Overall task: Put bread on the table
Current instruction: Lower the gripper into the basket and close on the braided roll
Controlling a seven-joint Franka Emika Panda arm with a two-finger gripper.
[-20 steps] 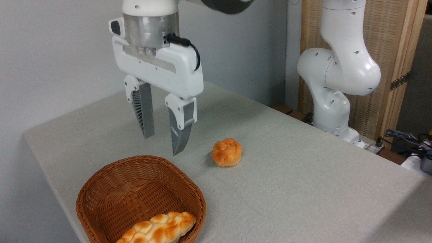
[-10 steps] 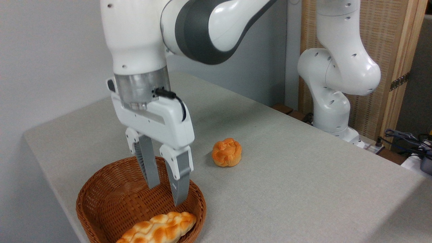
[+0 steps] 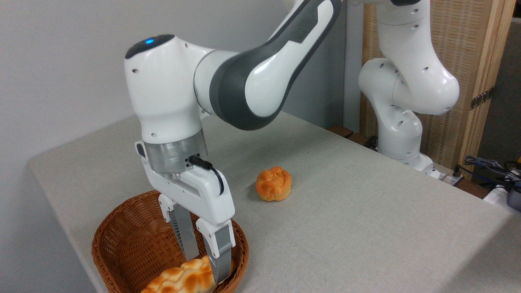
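Grey-cloth table: 1 basket w/ 1 bread, 1 bun, hand fingers astride bread.

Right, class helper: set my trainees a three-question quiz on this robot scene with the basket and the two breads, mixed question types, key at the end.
1. True or false: the bread lies in the basket.
2. Where is the small orange bun? A) in the basket B) on the table C) in the gripper
3. Fill in: the gripper's fingers straddle the ____.

Key: 1 true; 2 B; 3 bread.
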